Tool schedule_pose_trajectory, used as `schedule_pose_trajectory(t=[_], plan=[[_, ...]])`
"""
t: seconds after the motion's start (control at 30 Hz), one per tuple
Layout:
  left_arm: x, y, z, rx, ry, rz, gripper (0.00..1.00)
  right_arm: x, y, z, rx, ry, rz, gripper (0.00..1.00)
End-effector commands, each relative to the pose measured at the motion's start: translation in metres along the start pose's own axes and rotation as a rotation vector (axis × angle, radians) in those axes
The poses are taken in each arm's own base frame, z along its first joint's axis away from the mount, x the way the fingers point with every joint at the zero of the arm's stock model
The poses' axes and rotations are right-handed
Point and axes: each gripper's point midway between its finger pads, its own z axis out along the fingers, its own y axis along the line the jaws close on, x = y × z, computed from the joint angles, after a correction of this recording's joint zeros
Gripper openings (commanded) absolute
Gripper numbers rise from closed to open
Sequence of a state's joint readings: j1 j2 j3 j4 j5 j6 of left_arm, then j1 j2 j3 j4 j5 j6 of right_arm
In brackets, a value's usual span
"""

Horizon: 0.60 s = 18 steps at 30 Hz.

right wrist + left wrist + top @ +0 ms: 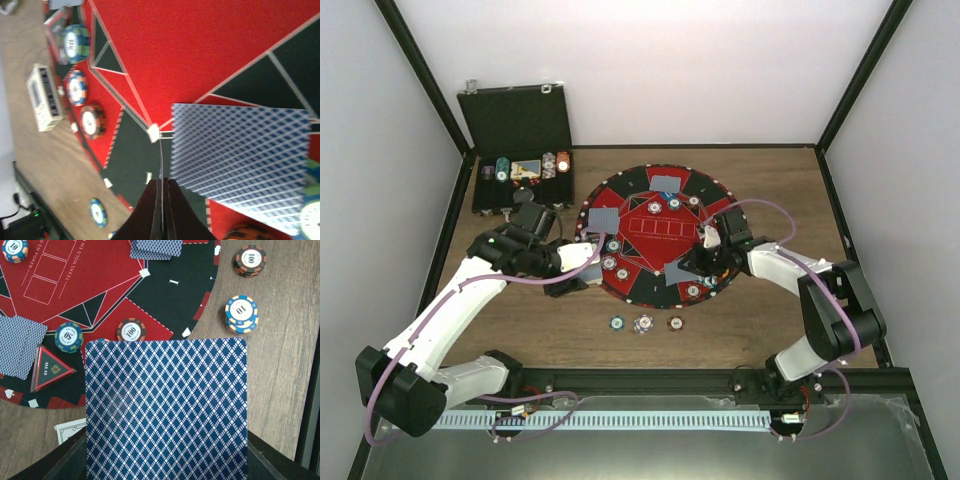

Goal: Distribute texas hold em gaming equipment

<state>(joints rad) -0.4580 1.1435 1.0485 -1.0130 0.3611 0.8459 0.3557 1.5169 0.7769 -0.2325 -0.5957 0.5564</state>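
Wooden table (520,330), brown grain, shut in by plain white walls (650,70) and black frame posts (420,80). Round red-and-black mat (665,232) mid-table. Open black case (515,120) at far left corner, chips racked in its tray. On bare wood just in front of the mat, three chips (644,323) in a row.

At the mat's left rim, left gripper (166,455) clamped on a card (165,400), diamond back toward the wrist camera, dark fingers (55,465) at both lower corners. Past the card, two chip stacks (241,313) on wood, just off the mat. Red triangular marker (51,369) on the mat's edge.

Low over the mat's right side, right gripper (161,187) with jaws pressed tight together. Thin pale line running out from the tips, nature unclear. Just beside the tips, second card (240,170) lying flat on red felt.
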Motion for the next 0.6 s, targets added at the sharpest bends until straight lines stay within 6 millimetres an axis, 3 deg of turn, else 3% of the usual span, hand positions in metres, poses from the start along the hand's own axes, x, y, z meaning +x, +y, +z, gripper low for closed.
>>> schedule_pose_trajectory(t=[0.0,0.13,0.33,0.57], plan=[[-0.007,0.000,-0.005,0.004,-0.026,0.018,0.10,-0.006,-0.024,0.003,0.120,-0.023,-0.030,0.01],[-0.006,-0.001,-0.005,0.004,-0.023,0.017,0.10,-0.011,-0.034,0.002,0.190,-0.029,-0.044,0.02],[-0.004,-0.002,-0.004,0.008,-0.019,0.019,0.10,-0.019,-0.042,-0.006,0.284,-0.040,-0.075,0.39],[-0.006,-0.001,-0.004,0.009,-0.022,0.023,0.10,-0.046,-0.017,-0.038,0.323,-0.137,-0.117,0.53]])
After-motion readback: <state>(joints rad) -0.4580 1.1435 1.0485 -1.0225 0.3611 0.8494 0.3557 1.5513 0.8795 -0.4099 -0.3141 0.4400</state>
